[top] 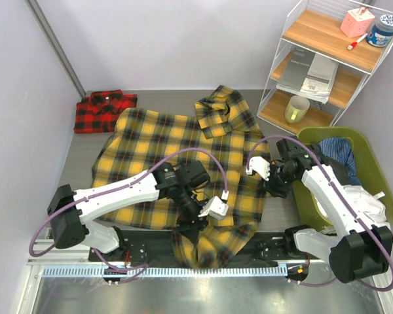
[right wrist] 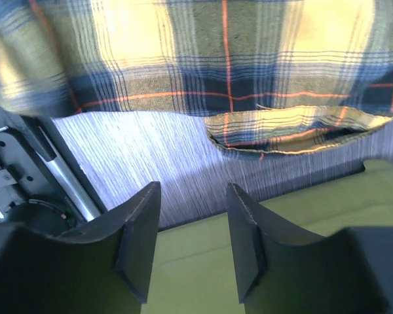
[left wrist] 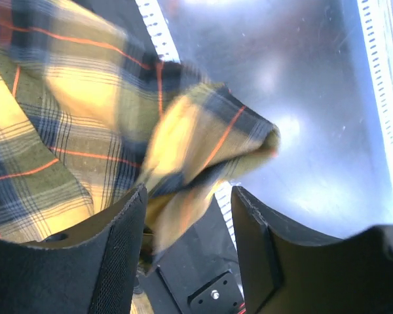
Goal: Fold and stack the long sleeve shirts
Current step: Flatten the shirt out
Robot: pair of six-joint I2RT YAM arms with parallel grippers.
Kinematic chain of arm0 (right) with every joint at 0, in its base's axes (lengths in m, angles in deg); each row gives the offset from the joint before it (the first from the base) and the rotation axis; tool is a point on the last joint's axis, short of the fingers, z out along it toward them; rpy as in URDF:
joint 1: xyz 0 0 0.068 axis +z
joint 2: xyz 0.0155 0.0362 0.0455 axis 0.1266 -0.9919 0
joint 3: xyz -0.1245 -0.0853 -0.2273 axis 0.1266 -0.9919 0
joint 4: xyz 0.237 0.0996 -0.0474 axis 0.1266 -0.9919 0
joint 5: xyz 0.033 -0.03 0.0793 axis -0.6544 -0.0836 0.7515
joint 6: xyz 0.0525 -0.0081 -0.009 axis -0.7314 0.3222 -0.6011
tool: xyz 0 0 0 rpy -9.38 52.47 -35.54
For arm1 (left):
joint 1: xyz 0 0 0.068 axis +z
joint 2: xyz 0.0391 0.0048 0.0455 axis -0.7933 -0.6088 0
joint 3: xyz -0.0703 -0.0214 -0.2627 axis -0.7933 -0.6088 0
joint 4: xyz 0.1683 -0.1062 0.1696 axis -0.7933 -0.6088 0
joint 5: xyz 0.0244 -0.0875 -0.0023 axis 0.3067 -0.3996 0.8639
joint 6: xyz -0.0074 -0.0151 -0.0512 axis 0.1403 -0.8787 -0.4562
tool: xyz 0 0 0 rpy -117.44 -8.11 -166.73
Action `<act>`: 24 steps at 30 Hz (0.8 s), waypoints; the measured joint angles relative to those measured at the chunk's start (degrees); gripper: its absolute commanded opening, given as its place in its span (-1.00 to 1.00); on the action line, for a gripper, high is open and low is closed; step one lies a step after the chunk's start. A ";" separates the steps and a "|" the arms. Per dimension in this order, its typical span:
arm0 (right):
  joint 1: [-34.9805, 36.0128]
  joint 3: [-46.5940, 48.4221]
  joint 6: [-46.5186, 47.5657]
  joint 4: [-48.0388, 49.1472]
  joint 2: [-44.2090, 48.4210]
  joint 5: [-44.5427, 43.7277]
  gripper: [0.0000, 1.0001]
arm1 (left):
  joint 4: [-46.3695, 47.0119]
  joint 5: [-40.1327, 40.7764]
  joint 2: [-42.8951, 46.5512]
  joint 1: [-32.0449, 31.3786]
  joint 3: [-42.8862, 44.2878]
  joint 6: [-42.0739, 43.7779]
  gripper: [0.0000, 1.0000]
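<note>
Left arm (top: 111,194) and right arm (top: 333,196): white shell links between black joint housings, with black bases at 7 and 5 o'clock. A purple cable (top: 183,151) loops along each arm. Left claw (left wrist: 187,196) and right claw (right wrist: 193,190): two matte black fingers each, the left's inner face finely dimpled.

The yellow shirt (top: 164,150) lies spread flat at centre, one sleeve trailing toward 6 o'clock. The red shirt (top: 105,110) lies folded at 10 o'clock.

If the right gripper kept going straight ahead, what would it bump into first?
Probably the loose edge of the yellow shirt, lying ahead of the open right gripper. Bare grey table shows before it, so a downward tilt might touch that first; depth is unclear.
</note>
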 measured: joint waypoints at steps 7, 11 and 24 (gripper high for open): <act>0.59 6.73 -10.71 1.05 -9.38 2.91 -0.12 | -0.87 -2.01 1.57 13.68 0.09 -0.13 -0.02; 4.76 6.97 -18.93 5.55 -16.79 2.89 -0.12 | -1.75 1.22 1.46 31.89 -0.20 1.46 -0.02; 7.96 6.19 -22.82 14.97 -33.88 -9.31 -0.24 | 4.04 27.50 -13.92 58.95 -6.75 9.46 -0.16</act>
